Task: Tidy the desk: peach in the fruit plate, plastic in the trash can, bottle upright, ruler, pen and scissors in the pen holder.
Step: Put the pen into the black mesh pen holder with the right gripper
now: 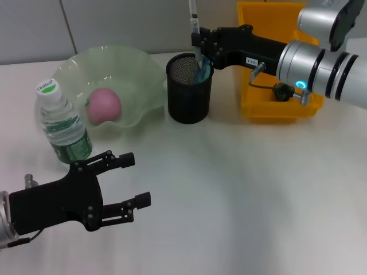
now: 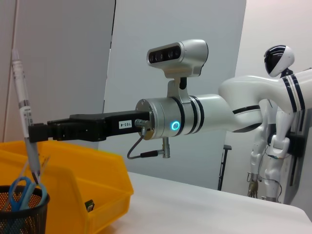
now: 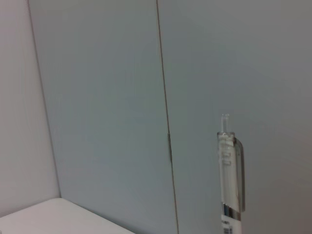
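With the right claw (image 1: 198,41) pinching the pen (image 1: 194,23) upright, tip just above the pen holder (image 1: 189,89), it should lower straight and release gently, while the spread left claw (image 1: 129,182) idles over the worktop (image 1: 258,200).

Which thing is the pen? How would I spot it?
Find the black mesh pen holder beside the green fruit plate. The right gripper holds the pen upright over it: a thin clear stick, taller than the blue-handled scissors inside.

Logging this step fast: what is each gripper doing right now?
Left gripper: open, empty, low over the table near the bottle.
Right gripper: shut on the pen, above the pen holder.
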Robot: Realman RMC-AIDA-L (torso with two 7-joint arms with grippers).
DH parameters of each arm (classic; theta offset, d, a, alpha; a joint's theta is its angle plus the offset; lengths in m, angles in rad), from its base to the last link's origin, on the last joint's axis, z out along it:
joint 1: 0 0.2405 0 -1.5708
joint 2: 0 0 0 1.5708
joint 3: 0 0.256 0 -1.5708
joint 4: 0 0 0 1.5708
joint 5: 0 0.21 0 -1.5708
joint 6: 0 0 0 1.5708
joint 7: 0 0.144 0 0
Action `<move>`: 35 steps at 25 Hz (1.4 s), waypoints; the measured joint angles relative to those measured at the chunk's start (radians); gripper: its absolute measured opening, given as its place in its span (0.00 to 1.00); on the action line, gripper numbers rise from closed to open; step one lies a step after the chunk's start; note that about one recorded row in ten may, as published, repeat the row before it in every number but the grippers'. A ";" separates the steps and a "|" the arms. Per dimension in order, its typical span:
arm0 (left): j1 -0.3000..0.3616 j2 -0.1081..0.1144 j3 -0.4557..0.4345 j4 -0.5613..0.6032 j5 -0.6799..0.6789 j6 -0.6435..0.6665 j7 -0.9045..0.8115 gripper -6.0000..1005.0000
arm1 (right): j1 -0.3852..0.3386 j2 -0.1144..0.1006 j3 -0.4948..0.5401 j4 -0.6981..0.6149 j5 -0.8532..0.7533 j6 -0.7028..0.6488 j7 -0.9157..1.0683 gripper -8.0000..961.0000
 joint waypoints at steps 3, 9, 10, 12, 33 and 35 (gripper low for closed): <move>-0.002 0.000 0.000 -0.003 -0.001 -0.001 0.000 0.84 | 0.004 0.000 0.000 0.007 0.000 0.002 0.000 0.13; -0.001 0.001 0.000 -0.003 0.000 0.003 0.000 0.84 | 0.030 0.000 0.000 0.035 0.000 0.014 0.001 0.13; 0.000 0.001 0.000 -0.003 0.000 0.004 0.000 0.84 | 0.037 0.000 0.000 0.042 0.000 0.018 0.001 0.13; 0.003 0.001 0.000 -0.002 0.001 0.004 0.000 0.84 | 0.046 0.000 -0.001 0.052 0.000 0.026 0.001 0.13; 0.019 0.007 0.000 0.005 0.007 0.025 -0.002 0.84 | 0.056 0.003 -0.052 0.061 0.001 0.050 0.032 0.12; 0.019 0.008 0.000 0.005 0.007 0.027 -0.003 0.84 | 0.056 0.003 -0.052 0.061 0.001 0.050 0.032 0.12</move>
